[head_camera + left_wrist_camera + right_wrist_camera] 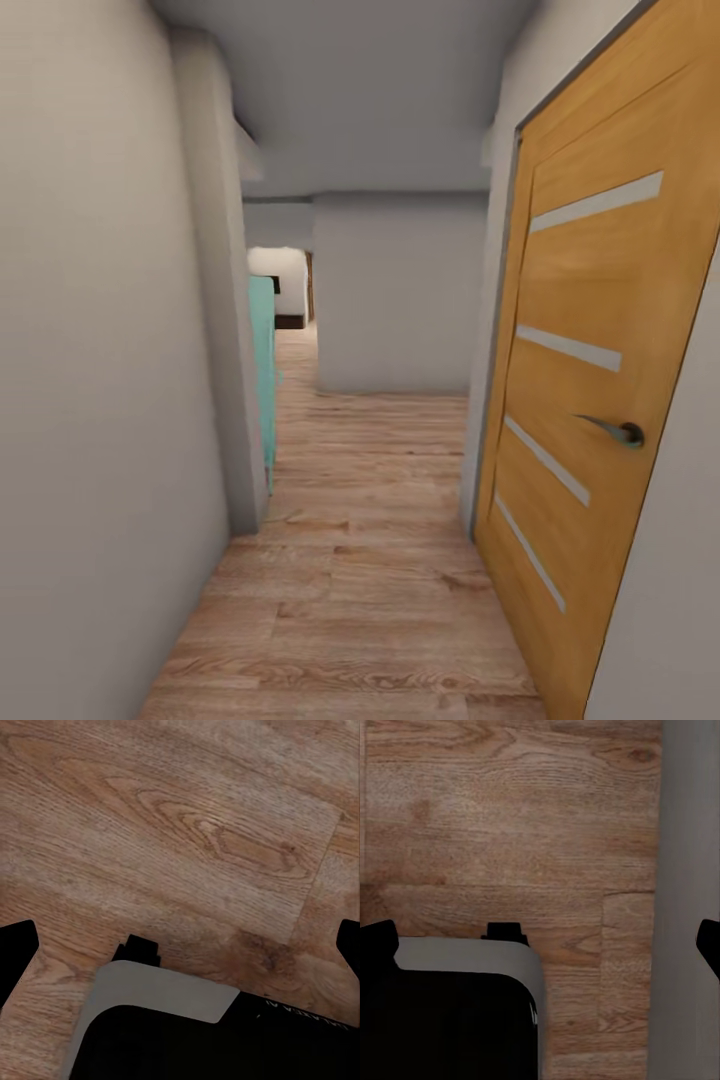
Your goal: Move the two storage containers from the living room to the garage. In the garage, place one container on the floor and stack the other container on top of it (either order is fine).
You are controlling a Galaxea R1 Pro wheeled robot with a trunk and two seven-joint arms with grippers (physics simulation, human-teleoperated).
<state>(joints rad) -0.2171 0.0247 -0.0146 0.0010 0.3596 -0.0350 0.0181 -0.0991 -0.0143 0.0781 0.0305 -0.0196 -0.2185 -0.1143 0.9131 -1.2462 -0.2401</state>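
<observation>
Both arms hang low over the wood-plank floor (187,817), and each wrist camera catches dark fingertips at the two edges of its picture with only planks between them, so the left gripper (180,945) and the right gripper (540,941) both look spread wide and carry nothing. Part of the robot's grey-and-black base (161,994) sits just below them. Beyond that is a narrow corridor, with a wooden door (590,400) shut close on the robot's right. Past the door the corridor runs to a pale wall, and across from the door a turquoise piece of furniture (263,370) juts from an opening. No orange bin is in sight. I'd keep centred off that door's handle (620,430) and drive slowly toward the opening.
</observation>
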